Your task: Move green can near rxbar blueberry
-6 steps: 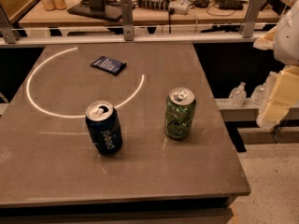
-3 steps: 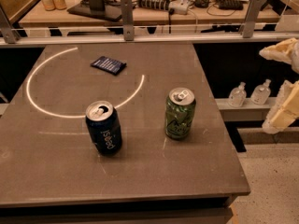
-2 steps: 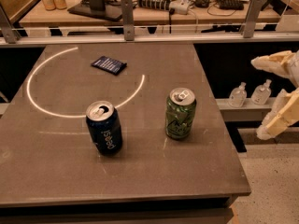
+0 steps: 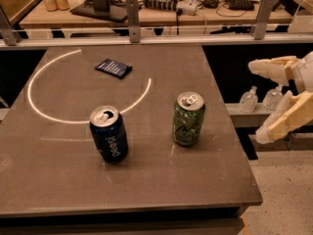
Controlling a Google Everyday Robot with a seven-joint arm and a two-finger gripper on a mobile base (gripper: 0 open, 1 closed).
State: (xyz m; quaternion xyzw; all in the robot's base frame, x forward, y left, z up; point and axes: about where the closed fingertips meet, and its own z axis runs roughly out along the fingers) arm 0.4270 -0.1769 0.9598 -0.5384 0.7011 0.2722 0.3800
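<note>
Fingers [image 4: 274,67] of the cream-coloured two-finger gripper [image 4: 257,102] are spread wide apart and hold nothing. The gripper hangs off the right edge of the dark grey bench [image 4: 58,180], level with the middle of that edge and clear of the top, its fingertips pointing left toward the bench.

A drink can with a mottled green and white body and a silver pull-tab top [image 4: 189,119] stands upright on the bench, right of centre and nearer the right edge than the left. A flat, rectangular dark navy snack bar wrapper [image 4: 113,68] lies well apart from it, toward the far edge and left of centre. An upright dark blue Pepsi can [image 4: 108,134] stands near the green can on its left, slightly closer to the front edge.

A thin white arc [image 4: 44,112] curves across the left half of the bench, passing between the wrapper and the two cans. Two small clear bottles [image 4: 249,100] sit on a low shelf beyond the right edge.
</note>
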